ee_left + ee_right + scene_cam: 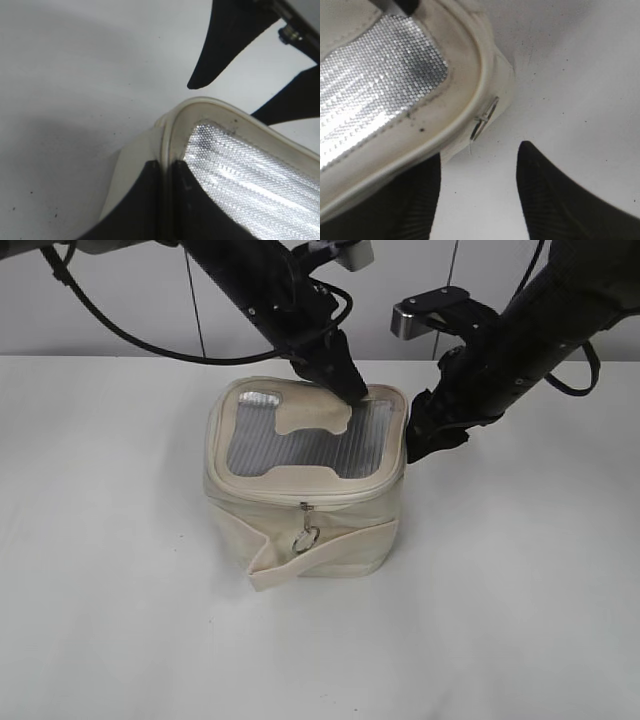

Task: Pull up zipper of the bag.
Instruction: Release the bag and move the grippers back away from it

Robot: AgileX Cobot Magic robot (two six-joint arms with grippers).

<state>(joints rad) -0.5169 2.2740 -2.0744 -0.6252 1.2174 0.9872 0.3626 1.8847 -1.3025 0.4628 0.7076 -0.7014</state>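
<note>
A cream bag (305,490) sits mid-table (110,620), its silver zipper pull (306,532) hanging at the front rim. The left gripper (161,200) pinches the lid's back edge; the right gripper (475,195), fingers apart, is beside the bag's right side. No lettering is legible.

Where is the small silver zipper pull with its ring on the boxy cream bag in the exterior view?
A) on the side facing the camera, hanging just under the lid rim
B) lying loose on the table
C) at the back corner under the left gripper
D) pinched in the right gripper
A: the small silver zipper pull dangles at the front of the boxy cream bag, just below the lid rim, apart from the left gripper and the right gripper.
</note>
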